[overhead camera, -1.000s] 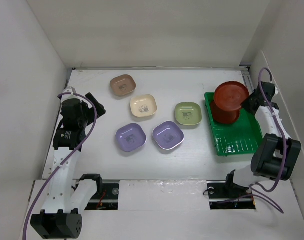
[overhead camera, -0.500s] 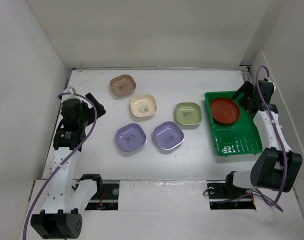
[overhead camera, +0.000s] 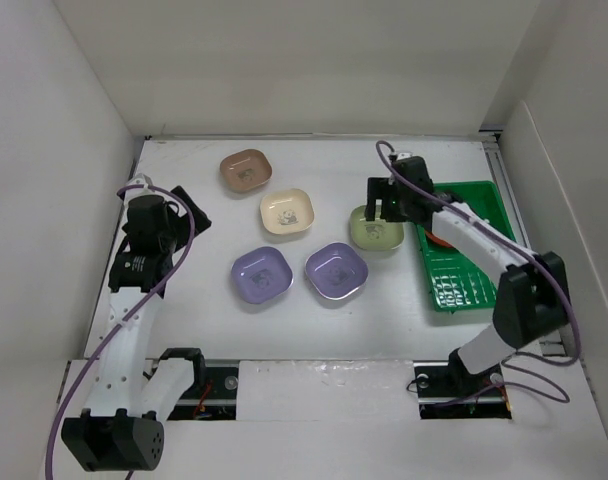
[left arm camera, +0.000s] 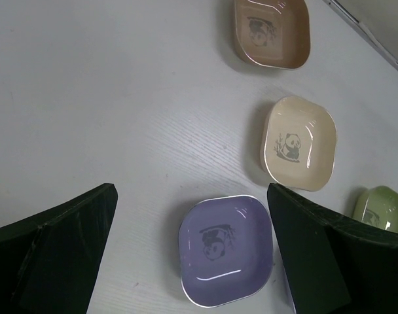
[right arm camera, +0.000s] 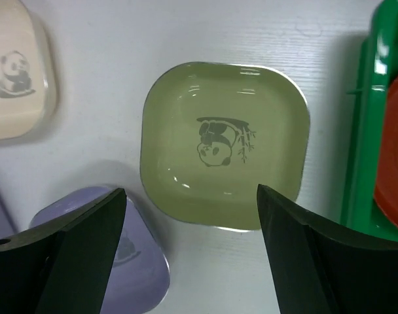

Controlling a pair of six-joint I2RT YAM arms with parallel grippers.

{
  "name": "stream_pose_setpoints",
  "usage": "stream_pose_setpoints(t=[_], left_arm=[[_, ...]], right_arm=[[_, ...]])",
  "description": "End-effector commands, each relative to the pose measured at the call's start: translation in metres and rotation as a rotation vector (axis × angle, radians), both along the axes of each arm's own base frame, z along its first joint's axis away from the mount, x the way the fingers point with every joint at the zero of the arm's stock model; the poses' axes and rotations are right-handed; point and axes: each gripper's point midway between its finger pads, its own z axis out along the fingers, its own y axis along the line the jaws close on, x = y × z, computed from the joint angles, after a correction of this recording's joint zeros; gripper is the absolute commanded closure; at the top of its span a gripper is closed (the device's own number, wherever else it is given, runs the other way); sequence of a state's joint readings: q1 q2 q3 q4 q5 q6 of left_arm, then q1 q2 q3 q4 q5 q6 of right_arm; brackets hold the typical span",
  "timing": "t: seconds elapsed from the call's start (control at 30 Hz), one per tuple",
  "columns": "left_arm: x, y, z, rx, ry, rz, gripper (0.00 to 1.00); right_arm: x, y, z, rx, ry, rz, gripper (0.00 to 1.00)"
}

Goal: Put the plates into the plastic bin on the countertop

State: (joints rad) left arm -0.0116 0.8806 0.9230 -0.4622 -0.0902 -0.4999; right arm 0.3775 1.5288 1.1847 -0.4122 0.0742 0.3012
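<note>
Five rounded-square plates lie on the white countertop (overhead camera: 404, 320): tan-brown (overhead camera: 246, 170), cream (overhead camera: 286, 211), sage green (overhead camera: 376, 232) and two lavender ones (overhead camera: 261, 272) (overhead camera: 336, 269). The green plastic bin (overhead camera: 468, 285) stands at the right; a red-orange plate (right arm camera: 394, 163) lies in it, mostly hidden by my right arm in the top view. My right gripper (right arm camera: 190, 190) hangs open over the sage green plate (right arm camera: 222, 144), empty. At the left, my left gripper (left arm camera: 191, 190) is open and empty above the counter, just beyond a lavender plate (left arm camera: 225, 252).
White walls close in the counter on the left, back and right. The bin's rim (right arm camera: 364, 131) runs close beside the sage green plate. In the left wrist view the cream plate (left arm camera: 298, 142) and tan-brown plate (left arm camera: 272, 33) lie farther off.
My right gripper opened and let go of the red-orange plate, which dropped into the bin. It then swung left from the bin to above the sage green plate. The left arm barely moved.
</note>
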Motion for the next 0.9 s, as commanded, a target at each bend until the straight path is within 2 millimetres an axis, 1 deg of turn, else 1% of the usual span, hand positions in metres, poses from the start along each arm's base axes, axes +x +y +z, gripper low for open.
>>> stream_pose_setpoints(t=[0.0,0.03,0.07,0.1,0.13,0.17,0.2,0.23,0.27,0.3,0.33,0.37,0.4,0.43,0.47,0.5,0.57,0.63,0.7,0.73,0.77,0.8,0.83,0.87], left_arm=[[0.002,0.001,0.004,-0.002,-0.013,0.012,0.0],[0.002,0.001,0.004,-0.002,-0.013,0.012,0.0],[0.002,0.001,0.004,-0.002,-0.013,0.012,0.0],[0.002,0.001,0.004,-0.002,-0.013,0.012,0.0],[0.002,0.001,0.004,-0.002,-0.013,0.012,0.0],[0.002,0.0,0.004,0.001,-0.012,0.0,0.0],[0.002,0.0,0.004,0.001,-0.012,-0.001,0.0],[0.002,0.0,0.004,0.001,-0.012,-0.001,0.0],[0.002,0.0,0.004,0.001,-0.012,-0.001,0.0],[0.002,0.0,0.004,0.001,-0.012,-0.001,0.0],[0.003,0.0,0.002,0.001,-0.003,-0.001,0.0],[0.003,0.0,0.002,0.001,-0.003,-0.001,0.0],[0.003,0.0,0.002,0.001,-0.003,-0.001,0.0],[0.003,0.0,0.002,0.001,-0.003,-0.001,0.0],[0.003,0.0,0.002,0.001,-0.003,-0.001,0.0],[0.003,0.0,0.002,0.001,-0.003,-0.001,0.0],[0.003,0.0,0.002,0.001,-0.003,-0.001,0.0],[0.002,0.0,0.004,0.001,-0.012,-0.001,0.0],[0.002,0.0,0.004,0.001,-0.012,-0.001,0.0],[0.002,0.0,0.004,0.001,-0.012,-0.001,0.0],[0.002,0.0,0.004,0.001,-0.012,-0.001,0.0],[0.002,0.0,0.004,0.001,-0.012,-0.001,0.0],[0.001,0.0,0.007,0.001,-0.021,-0.001,0.0],[0.001,0.0,0.007,0.001,-0.021,-0.001,0.0]], right_arm=[[0.031,0.021,0.007,-0.042,-0.043,0.013,0.14],[0.037,0.023,0.004,-0.043,-0.039,0.014,0.16],[0.044,0.034,0.009,-0.039,-0.048,0.029,0.17],[0.047,0.043,-0.008,-0.057,-0.009,0.045,0.18],[0.052,0.044,-0.01,-0.066,-0.003,0.039,0.18],[0.054,0.058,-0.006,-0.072,-0.013,0.057,0.18],[0.058,0.06,-0.02,-0.075,0.012,0.051,0.18],[0.062,0.068,-0.018,-0.081,0.006,0.057,0.18],[0.063,0.066,-0.027,-0.09,0.022,0.044,0.19],[0.063,0.07,-0.027,-0.101,0.034,0.039,0.19],[0.066,0.07,-0.039,-0.112,0.051,0.025,0.2],[0.065,0.067,-0.045,-0.124,0.069,0.005,0.2],[0.065,0.072,-0.046,-0.118,0.07,0.007,0.22],[0.065,0.071,-0.046,-0.117,0.068,-0.007,0.23],[0.063,0.07,-0.054,-0.126,0.084,-0.006,0.24],[0.064,0.069,-0.054,-0.125,0.083,-0.02,0.24],[0.059,0.067,-0.064,-0.127,0.101,-0.027,0.26],[0.055,0.068,-0.068,-0.121,0.117,-0.015,0.27],[0.057,0.069,-0.072,-0.121,0.117,-0.015,0.29],[0.052,0.072,-0.082,-0.116,0.146,0.002,0.33],[0.056,0.071,-0.081,-0.099,0.142,0.001,0.35],[0.054,0.072,-0.092,-0.104,0.166,0.007,0.38],[0.054,0.07,-0.097,-0.099,0.18,0.007,0.4],[0.059,0.067,-0.098,-0.097,0.179,-0.002,0.42]])
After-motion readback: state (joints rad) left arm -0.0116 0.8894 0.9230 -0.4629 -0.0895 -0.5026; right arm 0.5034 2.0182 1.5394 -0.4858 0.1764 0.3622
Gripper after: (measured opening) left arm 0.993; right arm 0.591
